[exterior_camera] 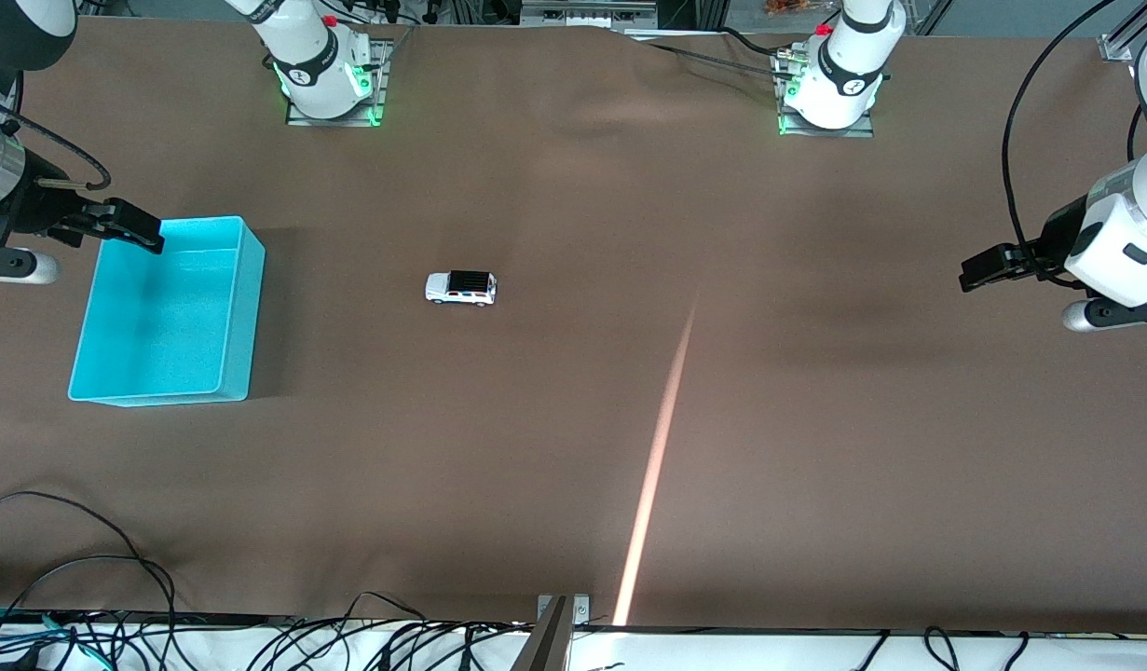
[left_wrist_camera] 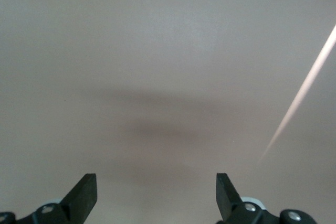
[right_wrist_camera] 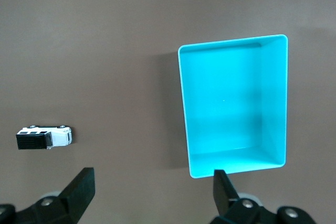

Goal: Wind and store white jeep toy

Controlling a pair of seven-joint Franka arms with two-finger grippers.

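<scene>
The white jeep toy [exterior_camera: 460, 288] was left mid-tabletop [exterior_camera: 573, 419], well apart from both spread tools: right tool [exterior_camera: 126, 226] held over the turquoise bin [exterior_camera: 242, 308], left tool [exterior_camera: 988, 267] parked at its own end.

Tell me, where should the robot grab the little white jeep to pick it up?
Probably from straight above, with the fingers closing on its two long flat sides. The white jeep toy sits upright on its wheels on the brown table, lengthwise along it, with open space all round. Both the left gripper and right gripper hang open, away from it; the right, over the turquoise bin, is closer.
</scene>
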